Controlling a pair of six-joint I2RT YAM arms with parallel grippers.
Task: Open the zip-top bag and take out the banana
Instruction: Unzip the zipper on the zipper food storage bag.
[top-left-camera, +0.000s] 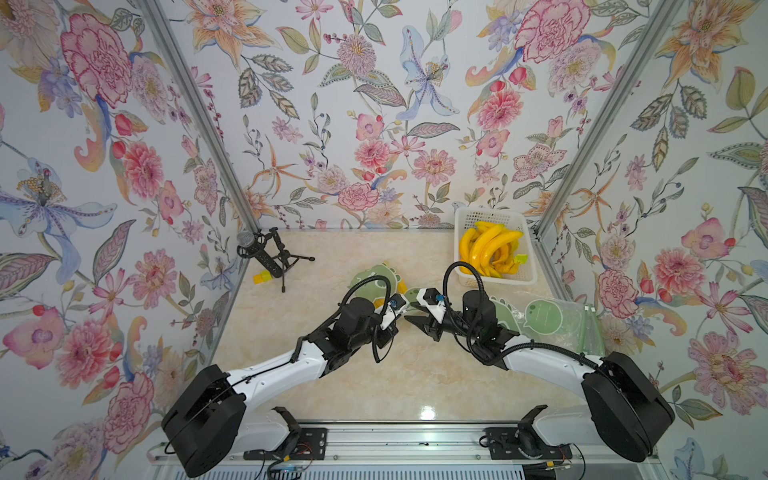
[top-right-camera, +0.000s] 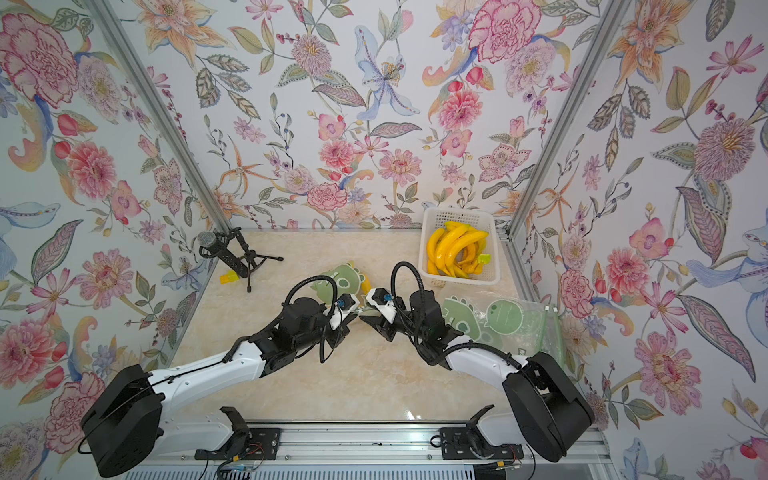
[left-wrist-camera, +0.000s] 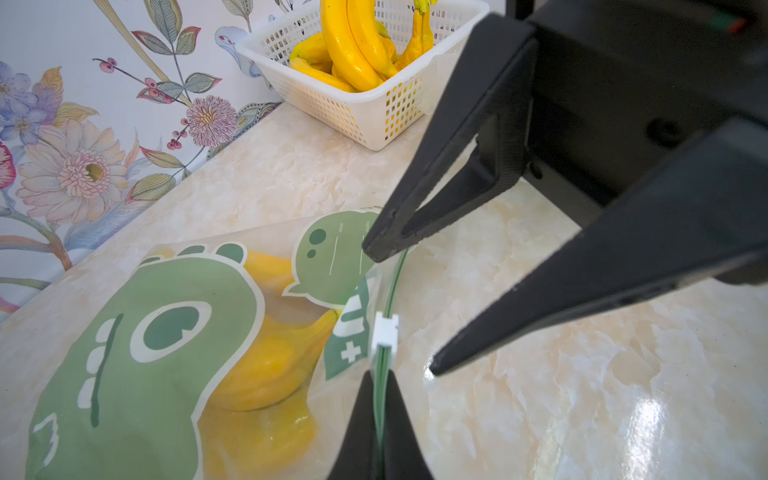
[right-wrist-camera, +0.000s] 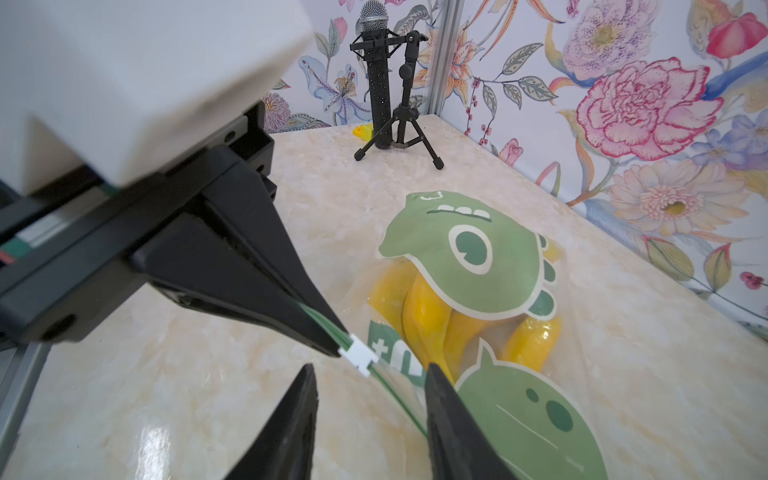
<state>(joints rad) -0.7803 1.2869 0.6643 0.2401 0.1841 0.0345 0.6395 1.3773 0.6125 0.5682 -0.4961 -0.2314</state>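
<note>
The zip-top bag (left-wrist-camera: 166, 332) is clear with a green dinosaur print and lies on the marble table, seen in both top views (top-left-camera: 371, 282) (top-right-camera: 338, 277). Yellow bananas show through it. My left gripper (left-wrist-camera: 379, 376) (right-wrist-camera: 332, 351) is shut on the bag's green zipper edge, just beside the white slider (left-wrist-camera: 385, 330) (right-wrist-camera: 357, 357). My right gripper (right-wrist-camera: 370, 370) (left-wrist-camera: 402, 309) is open and faces the left one. Its fingers stand on either side of the zipper track, on the slider's other side. In a top view both grippers meet tip to tip (top-left-camera: 401, 322).
A white basket (top-left-camera: 490, 214) holding several bananas stands at the back right. A pile of empty dinosaur bags (top-left-camera: 548, 320) lies behind the right arm. A microphone on a tripod (top-left-camera: 266, 253) and a yellow block (top-left-camera: 262, 277) sit at the back left.
</note>
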